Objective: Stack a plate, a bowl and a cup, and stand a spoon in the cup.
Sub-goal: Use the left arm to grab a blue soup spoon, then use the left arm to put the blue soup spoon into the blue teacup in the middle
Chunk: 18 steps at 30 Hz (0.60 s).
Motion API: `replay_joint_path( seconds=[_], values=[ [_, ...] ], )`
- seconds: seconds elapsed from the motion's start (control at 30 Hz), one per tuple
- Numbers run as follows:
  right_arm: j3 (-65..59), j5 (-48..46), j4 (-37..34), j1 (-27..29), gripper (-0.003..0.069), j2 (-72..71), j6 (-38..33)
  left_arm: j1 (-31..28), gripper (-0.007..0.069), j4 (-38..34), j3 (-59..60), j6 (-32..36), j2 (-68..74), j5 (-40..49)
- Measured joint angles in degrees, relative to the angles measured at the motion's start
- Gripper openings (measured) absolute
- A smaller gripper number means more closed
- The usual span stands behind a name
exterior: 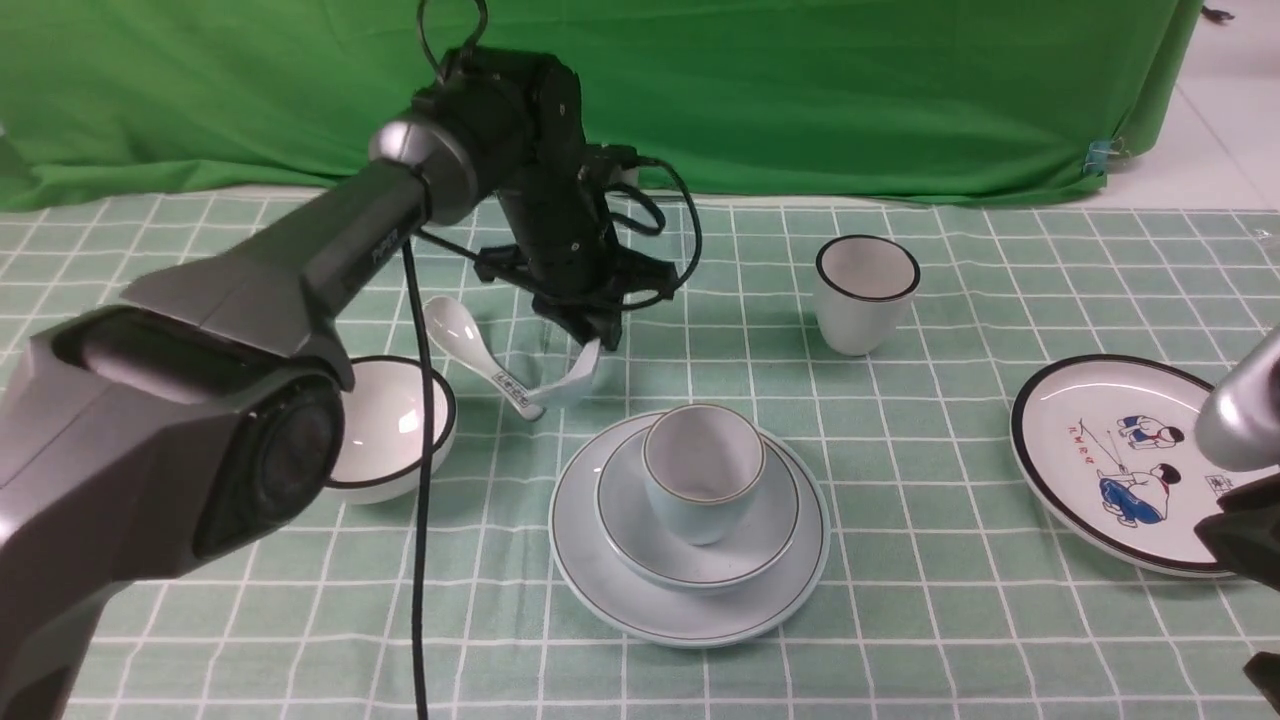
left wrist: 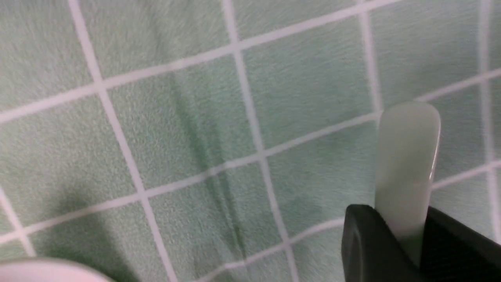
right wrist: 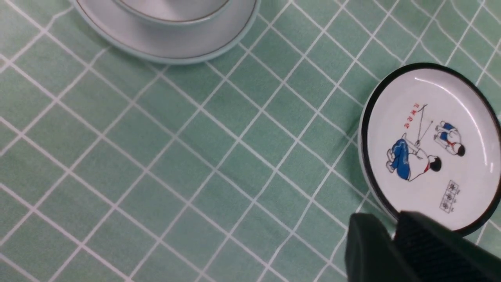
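One spoon [left wrist: 405, 156] in left pincer [left wrist: 403, 223], handle tip only in wrist view.

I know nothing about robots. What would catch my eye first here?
The big dark left arm reaches over the checked green cloth, its end effector pinching a pale spoon. Nearer the camera, mid-table, sits a tidy stack: cup in bowl on plate. At the right edge lies a black-rimmed plate with cartoon figures.

Pale green tablecloth [exterior: 930, 620], white grid, spread flat with soft creases. Behind tablecloth — green backdrop cloth [exterior: 850, 90], hanging wrinkled. Beyond tablecloth's far right corner — white tiled floor [exterior: 1225, 140].
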State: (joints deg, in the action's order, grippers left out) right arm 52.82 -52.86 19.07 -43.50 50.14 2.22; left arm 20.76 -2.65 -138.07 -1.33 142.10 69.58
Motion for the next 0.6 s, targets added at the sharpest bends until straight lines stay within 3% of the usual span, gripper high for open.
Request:
replay_joint_path(
  seconds=[0.13,0.33,0.6],
  values=[
    [0.0,0.2,1.0,0.0,0.0144,-2.6,0.4,0.2,0.0103,-2.5,0.0,2.1,-7.1,-0.1],
    [0.0,0.6,2.1,0.0,0.0144,-6.3,1.7,2.4,0.0103,-13.1,-0.5,7.0,-19.6,-0.7],
    [0.0,0.7,2.2,0.0,0.0144,-6.3,1.8,10.8,0.0103,-11.9,-0.5,7.3,-26.4,0.1]
  ],
)
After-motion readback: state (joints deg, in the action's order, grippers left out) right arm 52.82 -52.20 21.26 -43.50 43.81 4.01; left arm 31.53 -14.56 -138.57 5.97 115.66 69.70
